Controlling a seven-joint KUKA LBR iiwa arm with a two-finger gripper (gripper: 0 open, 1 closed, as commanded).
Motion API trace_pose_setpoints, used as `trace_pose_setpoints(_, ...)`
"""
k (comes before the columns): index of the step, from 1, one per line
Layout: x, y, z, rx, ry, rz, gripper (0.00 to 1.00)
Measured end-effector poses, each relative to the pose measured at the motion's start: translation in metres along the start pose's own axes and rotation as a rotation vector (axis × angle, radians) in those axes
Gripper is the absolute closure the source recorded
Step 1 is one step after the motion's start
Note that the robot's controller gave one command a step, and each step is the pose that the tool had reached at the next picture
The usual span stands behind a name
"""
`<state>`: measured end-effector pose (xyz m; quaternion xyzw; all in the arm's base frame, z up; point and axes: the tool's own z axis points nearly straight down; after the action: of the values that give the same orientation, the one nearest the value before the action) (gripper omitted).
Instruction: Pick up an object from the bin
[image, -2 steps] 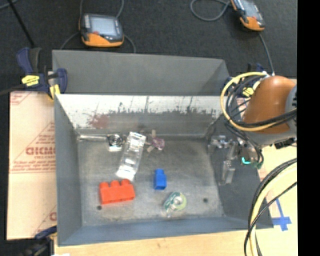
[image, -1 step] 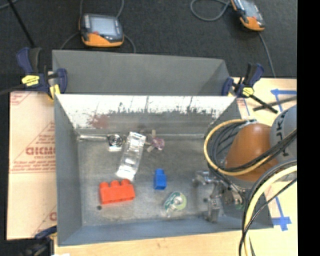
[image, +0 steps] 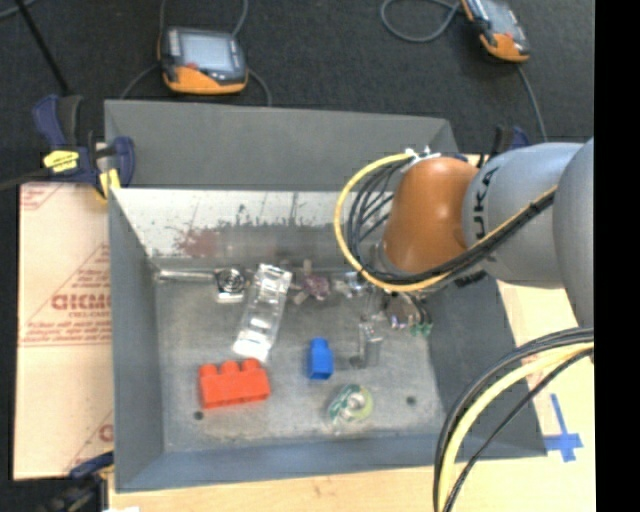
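A grey metal bin (image: 136, 350) is sitting in the middle of the camera view, seen from above, with a handful of small things lying apart on its floor. The robot arm (image: 545, 215) is reaching in from the right, its wrist wearing a rounded orange cover (image: 425, 215) with loops of yellow and black cables (image: 358, 225) hanging around it. Below the cover, the gripper (image: 371, 342) is pointing down into the right half of the bin, low over the floor. How wide or narrow the tool is standing cannot be told from this angle, and nothing is showing in its grasp. The nearest thing is a small blue block (image: 319, 359), which is lying just to the gripper's left, near it but apart from it. A clear round thing with a greenish tint (image: 349, 405) is lying just in front of the gripper, toward the near wall. Further left, a red toy brick with studs (image: 233, 383) is resting near the front of the floor. Behind it, a long clear plastic piece (image: 262, 312) is lying at a slant, with a small shiny metal thing (image: 230, 285) beside its upper end. A small dark purplish thing (image: 318, 287) is sitting by the back wall, left of the wrist.
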<state>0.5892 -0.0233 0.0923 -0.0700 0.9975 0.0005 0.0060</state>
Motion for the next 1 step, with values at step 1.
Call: trace_pose_setpoints(1, 0.0766, 0.0295, 0.0213, 0.0, 0.013, -0.05, 0.0)
